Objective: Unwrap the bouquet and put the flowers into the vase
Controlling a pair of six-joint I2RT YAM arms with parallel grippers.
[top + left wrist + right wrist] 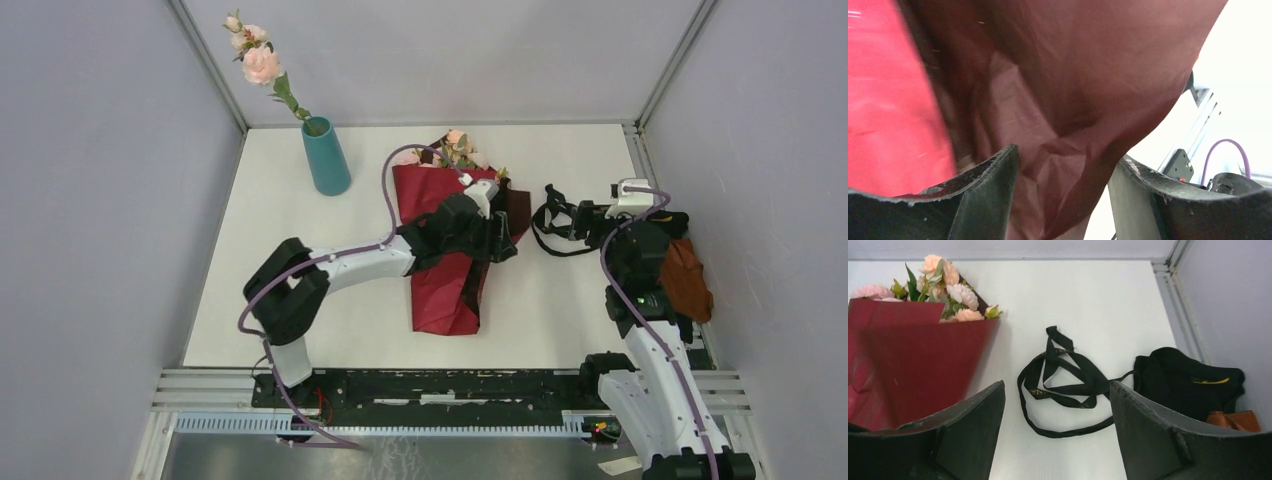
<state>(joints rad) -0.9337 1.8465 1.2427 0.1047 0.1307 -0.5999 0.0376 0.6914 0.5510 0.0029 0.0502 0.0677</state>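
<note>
The bouquet (447, 265) lies across the middle of the table in its dark red wrapping paper (913, 355), with no tie round it. Pink and peach flowers (948, 285) stick out of its far end. One stem of pink flowers (262, 65) stands in the teal vase (326, 155) at the back left. My left gripper (505, 225) is up over the wrap's right edge. Its jaws are apart, with a loose fold of the paper (1073, 75) between them. My right gripper (560, 212) hangs open over the table, to the right of the bouquet, with nothing in it.
A loose black ribbon (1093, 377) lies on the table just beyond my right gripper's fingers. A black-and-orange cloth pile (1188, 380) sits against the right wall. Grey walls close in the table on three sides.
</note>
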